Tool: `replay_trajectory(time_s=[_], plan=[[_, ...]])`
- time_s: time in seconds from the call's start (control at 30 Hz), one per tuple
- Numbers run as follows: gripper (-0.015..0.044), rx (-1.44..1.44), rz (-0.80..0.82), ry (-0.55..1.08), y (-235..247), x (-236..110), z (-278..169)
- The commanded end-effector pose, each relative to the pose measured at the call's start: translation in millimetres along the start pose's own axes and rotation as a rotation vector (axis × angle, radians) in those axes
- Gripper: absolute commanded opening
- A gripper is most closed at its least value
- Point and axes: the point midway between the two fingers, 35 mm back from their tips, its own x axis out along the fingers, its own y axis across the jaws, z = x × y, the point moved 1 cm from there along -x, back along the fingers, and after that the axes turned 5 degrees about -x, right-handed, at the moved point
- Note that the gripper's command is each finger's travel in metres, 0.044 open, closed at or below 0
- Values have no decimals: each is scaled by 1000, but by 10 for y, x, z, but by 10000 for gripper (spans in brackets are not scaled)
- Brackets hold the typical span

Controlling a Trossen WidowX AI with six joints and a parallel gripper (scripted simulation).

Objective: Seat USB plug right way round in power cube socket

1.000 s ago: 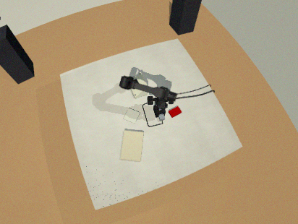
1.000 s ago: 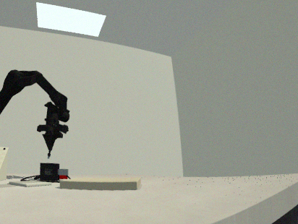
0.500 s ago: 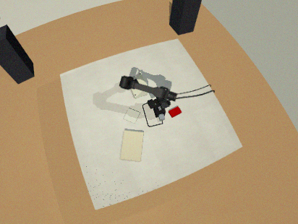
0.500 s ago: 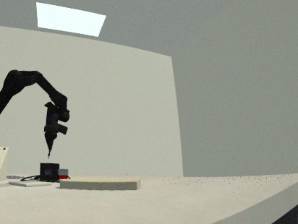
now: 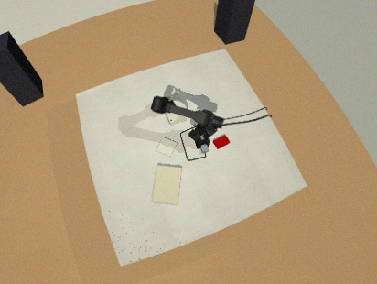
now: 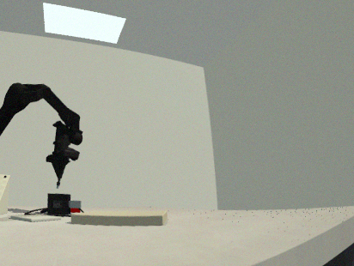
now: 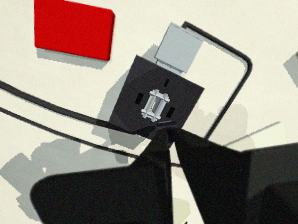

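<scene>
The black power cube (image 6: pixel 58 203) (image 7: pixel 131 90) stands on the white mat (image 5: pixel 256 183), with its metal-rimmed socket (image 7: pixel 156 104) facing up. My gripper (image 6: pixel 57 184) (image 7: pixel 169 134) (image 5: pixel 203 142) hangs straight above the cube, a short gap over the socket. It is shut on the USB plug (image 6: pixel 57 185), which shows only as a small bluish tip under the fingers and is hidden in the wrist view. A black cable (image 5: pixel 185 151) (image 7: pixel 235 50) loops on the mat beside the cube.
A red block (image 5: pixel 221 141) (image 7: pixel 75 27) and a grey block (image 7: pixel 177 47) (image 6: pixel 75 204) lie next to the cube. A cream slab (image 5: pixel 166 184) (image 6: pixel 118 217), a thin white tile (image 5: pixel 166 147) and a leaning card (image 6: pixel 3 193) are nearby. Two dark pillars (image 5: pixel 18 69) (image 5: pixel 233 18) stand at the back.
</scene>
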Motion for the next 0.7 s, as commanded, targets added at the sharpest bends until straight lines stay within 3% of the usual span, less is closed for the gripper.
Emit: replay_trajectory(time_s=[0.0,0.67], plan=[[0,-83,1,-1,2,0,1],[0,-607,0,-1,2,0,1]])
